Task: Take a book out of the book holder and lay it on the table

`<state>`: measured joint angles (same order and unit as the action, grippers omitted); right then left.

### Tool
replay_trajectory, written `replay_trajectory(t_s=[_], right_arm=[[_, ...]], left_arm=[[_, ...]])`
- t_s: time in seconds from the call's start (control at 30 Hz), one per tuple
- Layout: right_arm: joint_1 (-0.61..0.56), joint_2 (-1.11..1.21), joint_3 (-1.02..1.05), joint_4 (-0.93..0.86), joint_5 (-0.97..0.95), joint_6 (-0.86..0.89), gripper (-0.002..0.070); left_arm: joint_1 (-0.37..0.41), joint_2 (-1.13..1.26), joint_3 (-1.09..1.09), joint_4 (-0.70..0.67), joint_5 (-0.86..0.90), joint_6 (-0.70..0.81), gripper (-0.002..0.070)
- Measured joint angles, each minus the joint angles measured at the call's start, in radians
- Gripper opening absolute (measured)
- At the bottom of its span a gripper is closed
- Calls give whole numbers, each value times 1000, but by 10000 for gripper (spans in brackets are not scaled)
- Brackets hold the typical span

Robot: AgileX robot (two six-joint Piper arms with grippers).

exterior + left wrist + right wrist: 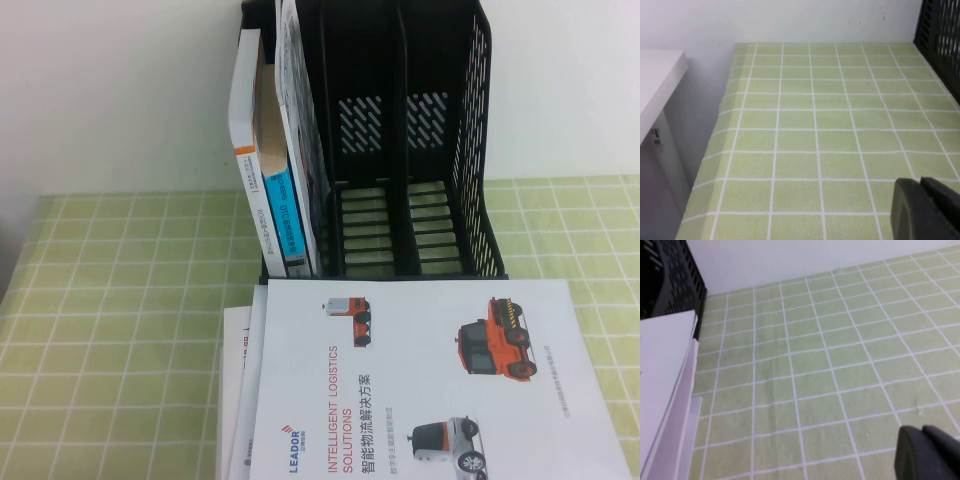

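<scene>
Two thick books and the thin pale magazine stand in the tall black plastic rack on the green-checked desk, white LEADOR brochure lying just before it, while left gripper and right gripper hover beside it, jaws closed and empty.

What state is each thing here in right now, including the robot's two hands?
book, standing in the book holder, not taken out.
book holder, upright, books at its left end.
white-spined book, standing in the holder.
blue-spined book, standing in the holder.
LEADOR brochure, flat on the table, over other papers.
left hand, over bare cloth.
right hand, over bare cloth.
</scene>
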<state>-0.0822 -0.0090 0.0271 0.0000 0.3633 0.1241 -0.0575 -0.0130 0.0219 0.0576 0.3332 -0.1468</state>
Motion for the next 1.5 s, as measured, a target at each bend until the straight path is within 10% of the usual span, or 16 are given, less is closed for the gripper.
replay_trajectory(t_s=[1.2, 1.5], right_arm=[[0, 0, 0, 0, -6, -23, -2], [0, 0, 2, 0, -308, -18, -2]], left_arm=[[0, 0, 0, 0, 0, 0, -2], [0, 0, 3, -7, -189, -12, -2]])
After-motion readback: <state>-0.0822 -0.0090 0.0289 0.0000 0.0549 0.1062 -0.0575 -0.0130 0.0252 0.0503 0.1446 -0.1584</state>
